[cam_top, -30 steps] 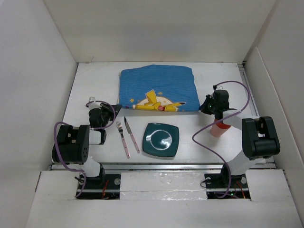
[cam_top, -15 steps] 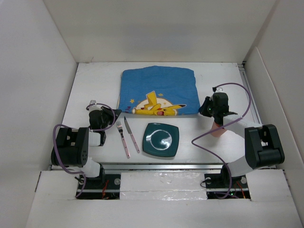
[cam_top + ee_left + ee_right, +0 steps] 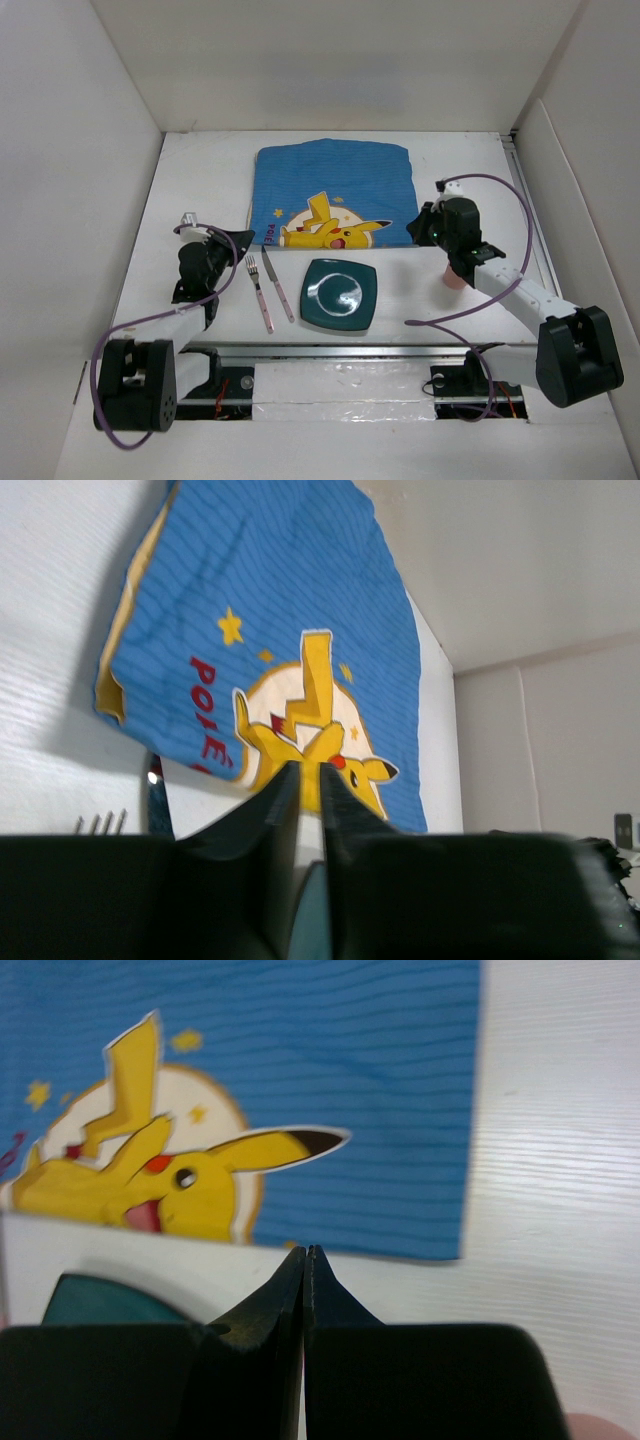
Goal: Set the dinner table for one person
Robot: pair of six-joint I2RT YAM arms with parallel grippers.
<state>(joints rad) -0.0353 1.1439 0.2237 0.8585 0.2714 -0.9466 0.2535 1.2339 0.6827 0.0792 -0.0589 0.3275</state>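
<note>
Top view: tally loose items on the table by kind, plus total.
Placemat: 1
Plate: 1
Fork: 1
Knife: 1
Pink cup: 1
Total: 5

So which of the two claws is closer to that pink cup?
The right one. The right gripper hovers just beyond the pink cup, near the placemat's corner. The left gripper is across the table, past the fork and plate.
</note>
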